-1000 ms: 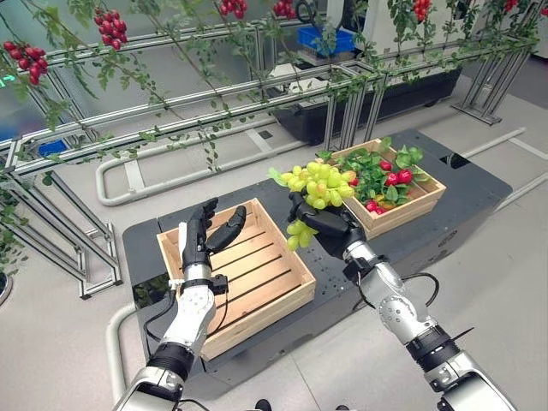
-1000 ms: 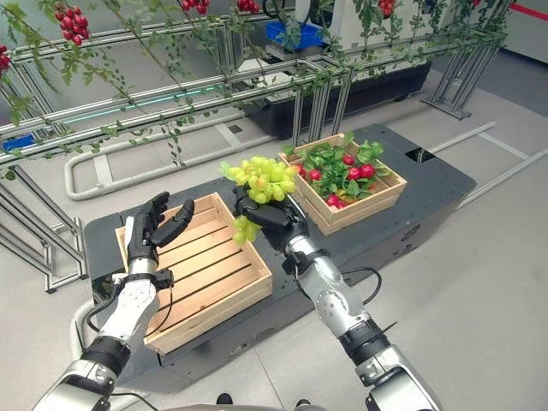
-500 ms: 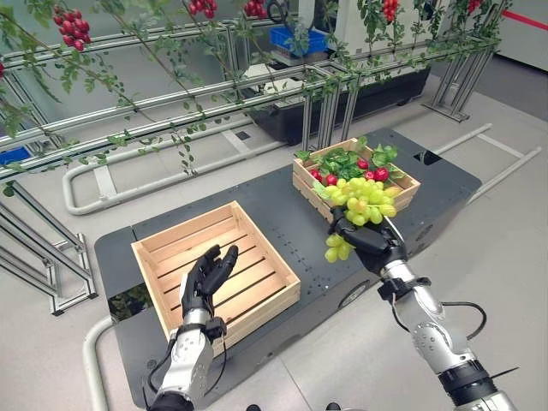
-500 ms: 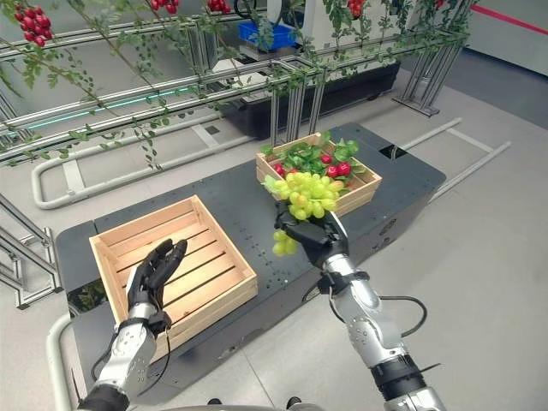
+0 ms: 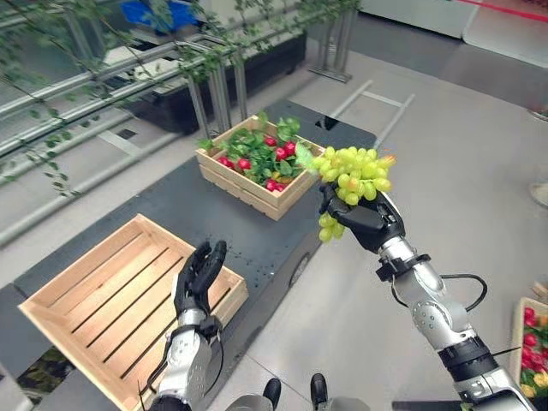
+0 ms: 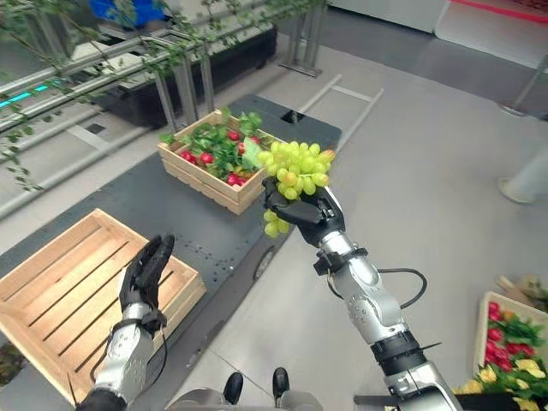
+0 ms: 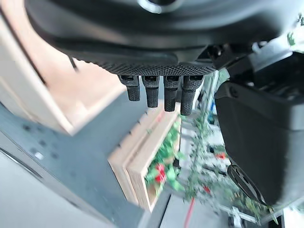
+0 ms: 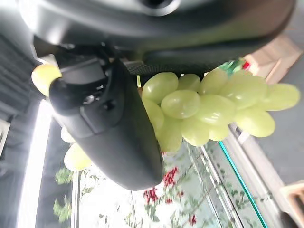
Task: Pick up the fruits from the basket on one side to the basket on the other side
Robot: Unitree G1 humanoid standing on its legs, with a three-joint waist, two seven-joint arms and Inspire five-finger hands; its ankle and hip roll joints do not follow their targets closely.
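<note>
A bunch of green grapes (image 5: 353,174) is held up in my right hand (image 5: 370,229), whose fingers and thumb (image 8: 114,128) curl round its lower part; a few grapes dangle below the palm. The hand hangs past the right edge of the dark platform (image 5: 171,210), just right of the full wooden crate (image 5: 257,167) of green leaves and red fruits. An empty slatted wooden crate (image 5: 103,304) sits at the lower left. My left hand (image 5: 199,276) stands open by that crate's near right corner, its fingers (image 7: 161,92) straight and holding nothing.
Metal rails hung with leafy vines (image 5: 128,60) run behind the platform. Another crate (image 5: 533,342) with red and yellow produce stands on the floor at the lower right. Bare grey floor lies right of the platform.
The camera has swung right. My right hand has carried the grapes from between the two crates, past the full crate, out beyond the platform's right edge. My left hand has dropped lower.
</note>
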